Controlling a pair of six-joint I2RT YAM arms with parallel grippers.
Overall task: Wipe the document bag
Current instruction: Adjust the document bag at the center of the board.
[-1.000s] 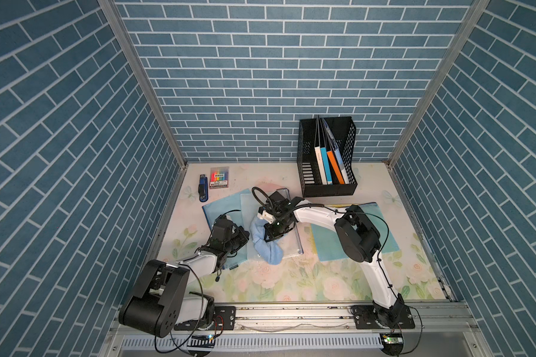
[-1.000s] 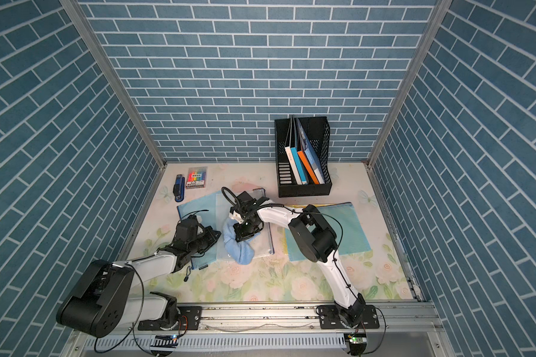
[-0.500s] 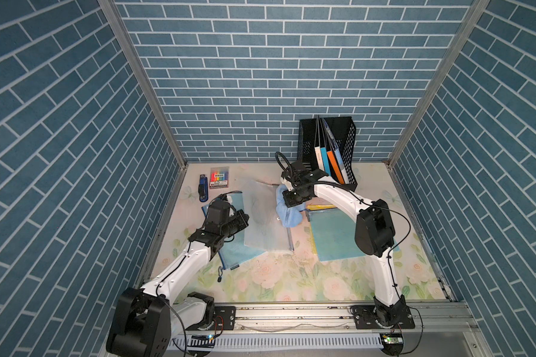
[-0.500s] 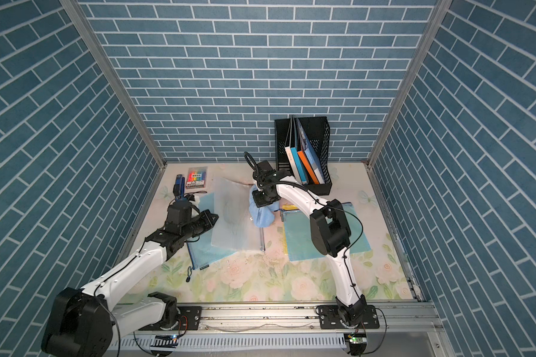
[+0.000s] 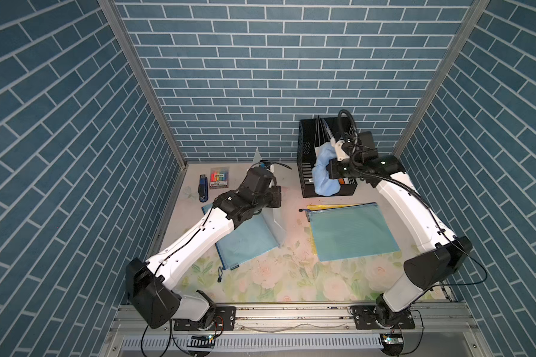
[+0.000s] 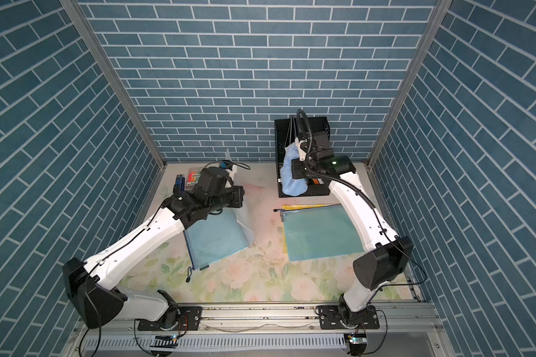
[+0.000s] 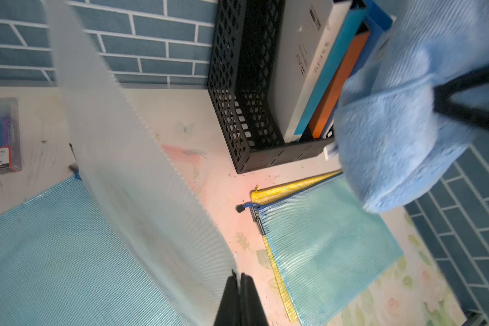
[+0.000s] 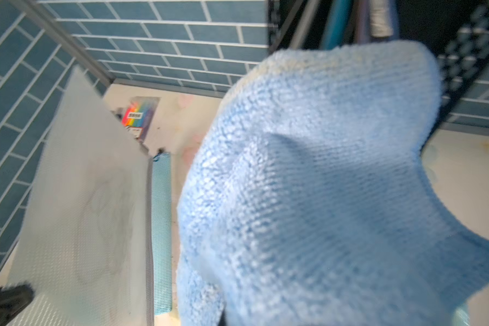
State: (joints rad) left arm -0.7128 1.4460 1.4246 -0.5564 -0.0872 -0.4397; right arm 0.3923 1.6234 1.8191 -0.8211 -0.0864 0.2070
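Note:
The document bag [image 5: 276, 230] is a translucent white pouch. It stands lifted on edge at the back left in both top views, its lower end on the mat. My left gripper [image 5: 268, 170] is shut on its edge; the fingertips [image 7: 239, 279] are pinched on the sheet [image 7: 141, 180]. A light blue cloth [image 5: 324, 174] hangs bunched from my right gripper [image 5: 330, 168], raised in front of the black file holder, well apart from the bag. The cloth [image 8: 322, 183] fills the right wrist view and hides the right fingers.
A black file holder [image 5: 305, 173] with folders stands at the back. A blue mesh pouch [image 5: 248, 244] lies under my left arm. A teal pouch [image 5: 350, 233] over a yellow one lies at the right. A highlighter pack [image 5: 218, 177] and a blue stapler [image 5: 202, 188] sit at the back left.
My right gripper has carried the cloth off the bag, up and back to the file holder. The left arm has risen and tipped the translucent bag from flat up onto its edge.

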